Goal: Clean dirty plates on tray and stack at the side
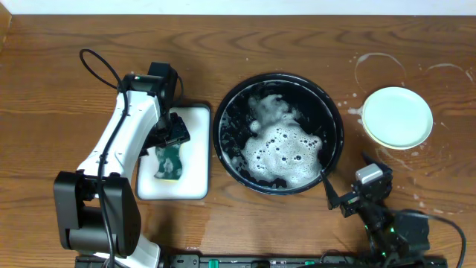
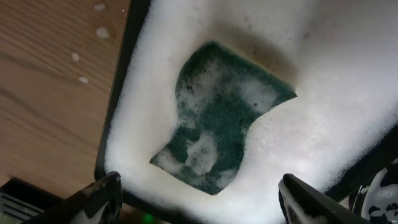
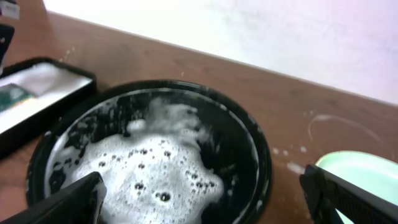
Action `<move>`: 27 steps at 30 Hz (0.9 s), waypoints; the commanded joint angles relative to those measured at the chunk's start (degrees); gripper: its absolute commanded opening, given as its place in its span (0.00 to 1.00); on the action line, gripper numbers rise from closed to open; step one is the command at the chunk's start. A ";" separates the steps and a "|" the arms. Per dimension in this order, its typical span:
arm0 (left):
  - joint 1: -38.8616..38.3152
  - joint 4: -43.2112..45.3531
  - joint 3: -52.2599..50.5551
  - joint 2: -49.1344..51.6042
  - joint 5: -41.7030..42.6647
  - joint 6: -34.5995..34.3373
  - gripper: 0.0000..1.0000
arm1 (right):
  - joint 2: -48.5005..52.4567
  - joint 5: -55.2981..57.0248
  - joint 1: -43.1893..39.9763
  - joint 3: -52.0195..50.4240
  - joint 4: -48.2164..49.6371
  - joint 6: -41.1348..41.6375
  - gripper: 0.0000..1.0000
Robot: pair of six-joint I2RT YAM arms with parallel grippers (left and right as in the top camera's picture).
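The washing step looks near its end. The black round tray (image 1: 223, 112) holds a thick heap of white bubbly foam (image 1: 286, 152), and I see no plate in it, though one could lie hidden under the foam. At the side, on the wood-grain table (image 1: 74, 37) among whitish soapy rings (image 1: 379, 67), rests a pale mint-green plate (image 1: 396, 117). It is smooth and glossy, and a yellowish edge under it may be a second plate.

The left hand (image 2: 199, 199) hangs with its fingers spread wide over the green sponge (image 2: 217, 118). It grips nothing. The sponge is soft and rough, with a wavy outline, and it lies flat in foam inside the black rectangular tray (image 1: 195, 149). The right hand (image 3: 202, 190) is also spread and empty, just beside the rim of the round tray.

In my judgement the next move is to search the foam for a remaining plate. A wet, slippery rim will need a firm pinch.
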 commanded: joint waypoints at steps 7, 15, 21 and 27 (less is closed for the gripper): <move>0.24 -0.13 0.00 -0.17 -1.16 0.17 0.81 | -2.49 0.59 0.68 -10.67 17.18 -1.03 0.99; 0.24 -0.13 0.00 -0.17 -1.16 0.17 0.81 | -2.49 0.52 0.68 -10.64 16.46 -1.01 0.99; 0.24 -0.13 0.00 -0.17 -1.16 0.17 0.81 | -2.49 0.52 0.68 -10.64 16.46 -0.98 0.99; 0.24 -0.13 0.00 -0.17 -1.16 0.17 0.81 | -2.47 0.52 0.68 -10.64 16.46 -0.98 0.99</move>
